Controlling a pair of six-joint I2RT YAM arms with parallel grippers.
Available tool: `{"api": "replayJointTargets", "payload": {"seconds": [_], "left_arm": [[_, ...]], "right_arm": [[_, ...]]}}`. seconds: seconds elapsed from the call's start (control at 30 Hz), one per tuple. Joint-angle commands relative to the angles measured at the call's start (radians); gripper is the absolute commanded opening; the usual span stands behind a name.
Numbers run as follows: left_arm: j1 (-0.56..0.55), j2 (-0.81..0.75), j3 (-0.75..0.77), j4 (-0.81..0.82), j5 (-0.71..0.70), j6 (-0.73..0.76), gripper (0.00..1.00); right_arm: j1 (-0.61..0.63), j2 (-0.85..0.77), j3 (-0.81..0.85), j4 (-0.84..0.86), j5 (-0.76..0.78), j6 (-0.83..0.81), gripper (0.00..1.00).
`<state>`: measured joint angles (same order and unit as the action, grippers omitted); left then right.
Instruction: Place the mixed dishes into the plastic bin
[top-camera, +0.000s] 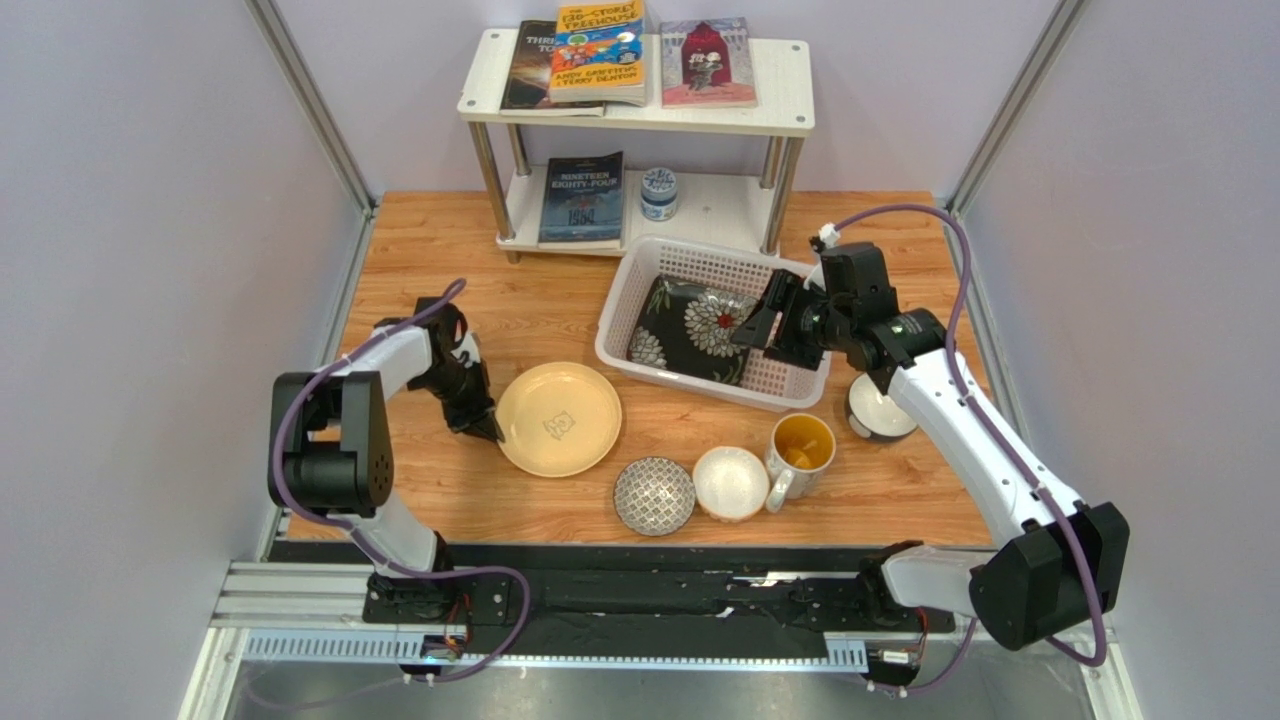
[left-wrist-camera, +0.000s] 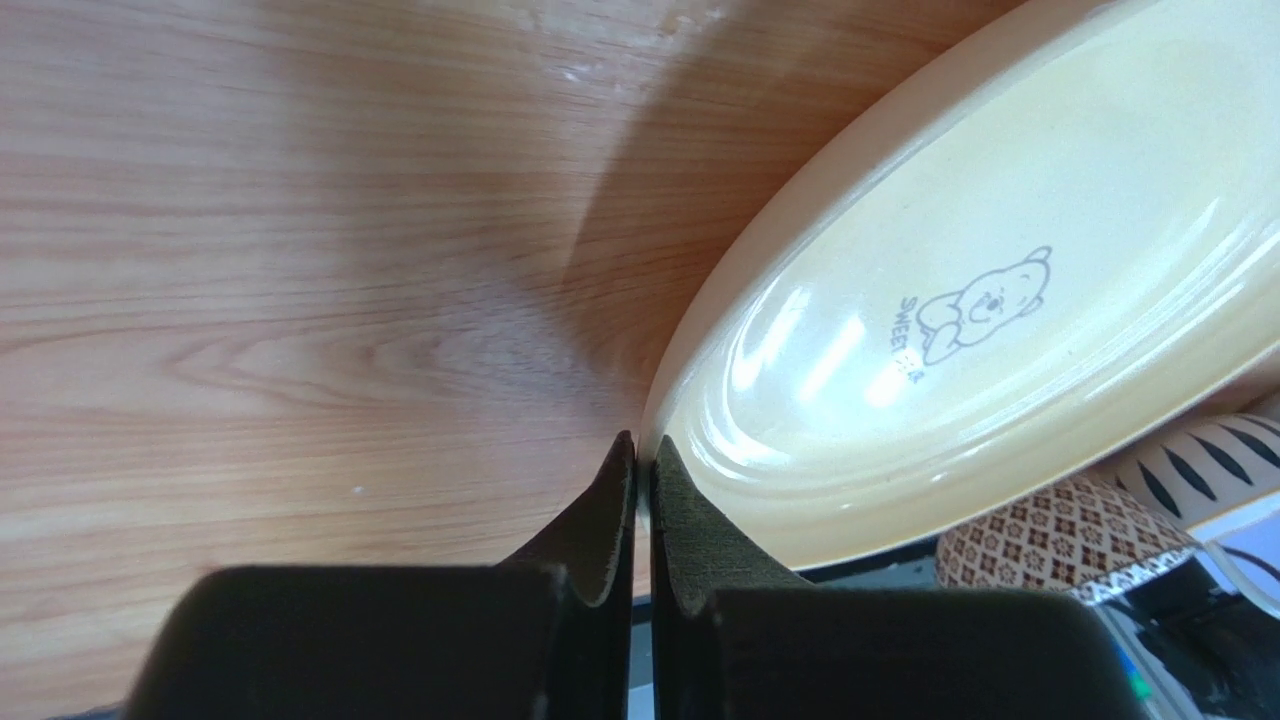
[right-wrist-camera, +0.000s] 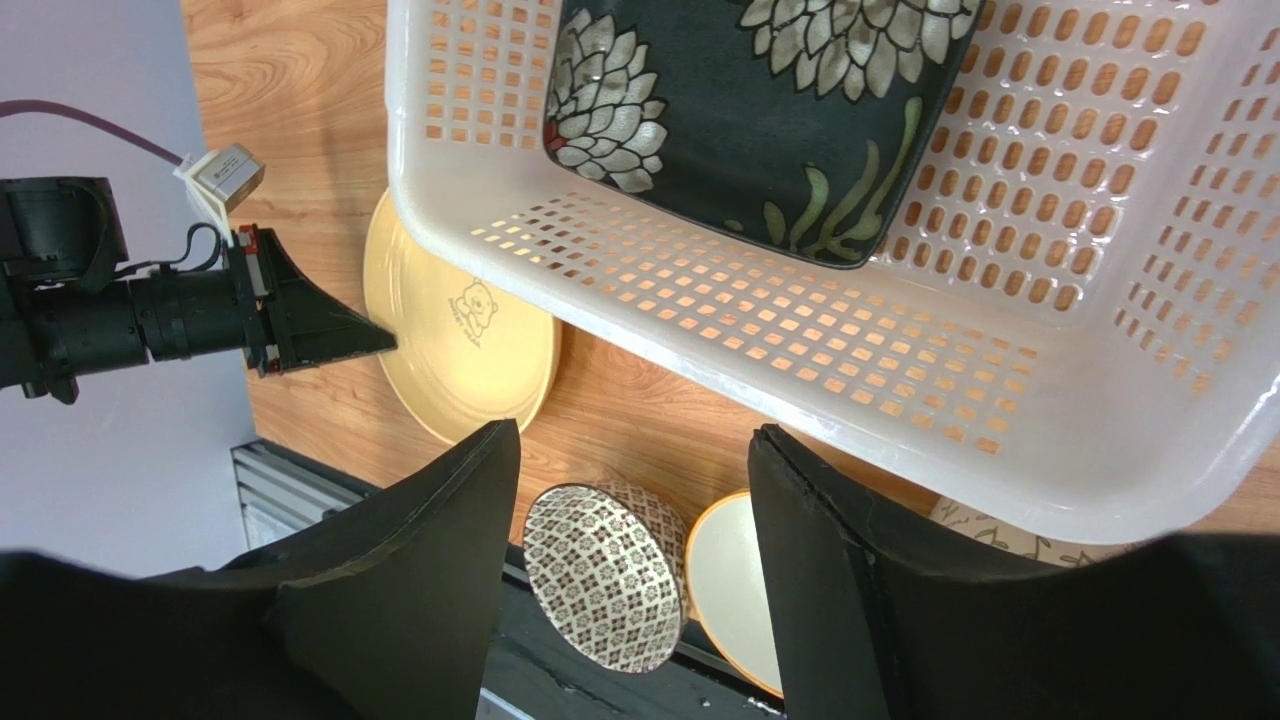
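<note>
The round yellow plate (top-camera: 559, 419) lies on the table left of centre; it also shows in the left wrist view (left-wrist-camera: 977, 300) and the right wrist view (right-wrist-camera: 466, 338). My left gripper (top-camera: 484, 428) (left-wrist-camera: 646, 450) is shut, its tips against the plate's left rim. The white plastic bin (top-camera: 616, 323) (right-wrist-camera: 902, 435) holds the black floral plate (top-camera: 691, 327) (right-wrist-camera: 766, 105). My right gripper (top-camera: 766, 333) (right-wrist-camera: 631, 435) is open and empty above the bin's near right side. The grey-patterned bowl (top-camera: 654, 495) (right-wrist-camera: 601, 570), white bowl (top-camera: 732, 483) (right-wrist-camera: 736, 578) and yellow-inside mug (top-camera: 801, 446) stand in front.
A dark-outside bowl (top-camera: 879, 408) sits right of the bin, partly under my right arm. A white two-tier shelf (top-camera: 781, 90) with books stands at the back, with a small blue-and-white jar (top-camera: 658, 192) on its lower level.
</note>
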<state>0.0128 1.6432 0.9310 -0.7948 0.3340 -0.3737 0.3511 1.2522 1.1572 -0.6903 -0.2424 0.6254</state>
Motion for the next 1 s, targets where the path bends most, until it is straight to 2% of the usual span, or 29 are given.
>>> {"api": "replayJointTargets", "payload": {"seconds": [0.0,0.07,0.27,0.4,0.6,0.7,0.83,0.97], "left_arm": [[0.006,-0.068,0.069,-0.078,-0.136,0.025,0.0],[0.028,-0.094,0.078,-0.092,-0.145,0.027,0.0],[0.114,-0.109,0.051,-0.072,-0.115,0.016,0.0],[0.185,-0.099,0.016,-0.044,-0.034,-0.002,0.0],[0.217,-0.079,0.008,-0.047,-0.026,0.004,0.0],[0.223,-0.088,0.012,-0.055,-0.027,0.01,0.0],[0.225,-0.097,0.011,-0.057,-0.023,0.01,0.0],[0.225,-0.095,0.005,-0.049,-0.012,0.012,0.0]], "right_arm": [[0.017,-0.017,-0.04,0.086,-0.051,0.033,0.61],[0.041,-0.002,-0.053,0.121,-0.046,0.053,0.62],[0.245,0.105,-0.031,0.212,-0.011,0.095,0.64],[0.395,0.254,0.01,0.293,0.005,0.151,0.66],[0.557,0.536,0.21,0.315,0.032,0.165,0.68],[0.601,0.648,0.291,0.307,0.041,0.187,0.68],[0.618,0.714,0.317,0.351,0.06,0.23,0.68],[0.621,0.78,0.364,0.316,0.086,0.238,0.68]]}}
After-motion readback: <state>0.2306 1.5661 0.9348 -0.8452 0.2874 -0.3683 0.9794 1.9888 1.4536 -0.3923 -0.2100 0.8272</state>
